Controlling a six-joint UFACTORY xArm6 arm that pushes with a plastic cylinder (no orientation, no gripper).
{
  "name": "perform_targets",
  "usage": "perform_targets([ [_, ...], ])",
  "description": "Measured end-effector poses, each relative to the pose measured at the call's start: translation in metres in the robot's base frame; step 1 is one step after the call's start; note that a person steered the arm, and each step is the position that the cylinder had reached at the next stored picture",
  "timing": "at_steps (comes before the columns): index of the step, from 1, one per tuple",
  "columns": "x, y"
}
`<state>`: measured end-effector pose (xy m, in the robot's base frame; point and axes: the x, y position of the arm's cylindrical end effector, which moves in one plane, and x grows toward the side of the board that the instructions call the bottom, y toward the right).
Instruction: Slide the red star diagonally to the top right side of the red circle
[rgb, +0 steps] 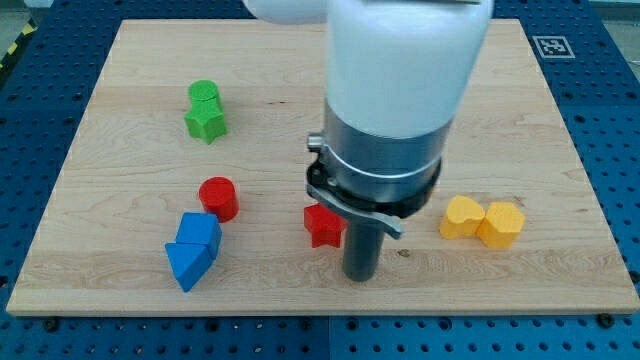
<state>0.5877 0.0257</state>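
Note:
The red star (323, 226) lies on the wooden board (120, 80) below centre, partly hidden by my arm. The red circle (218, 198) stands to its left, a little higher in the view, with a gap between them. My tip (360, 276) is at the end of the dark rod, just right of and slightly below the red star, close to it; whether it touches the star cannot be told.
A green circle (204, 95) and green star (206, 122) sit together at upper left. Two blue blocks (193, 250) lie below the red circle. Two yellow blocks (483, 220) lie at right. The arm body (400, 90) hides the board's middle top.

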Motion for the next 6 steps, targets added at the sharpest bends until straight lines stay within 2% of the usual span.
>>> perform_targets([
  [3,-0.065,-0.034],
  [4,-0.073,-0.038],
  [6,-0.079,0.001],
])
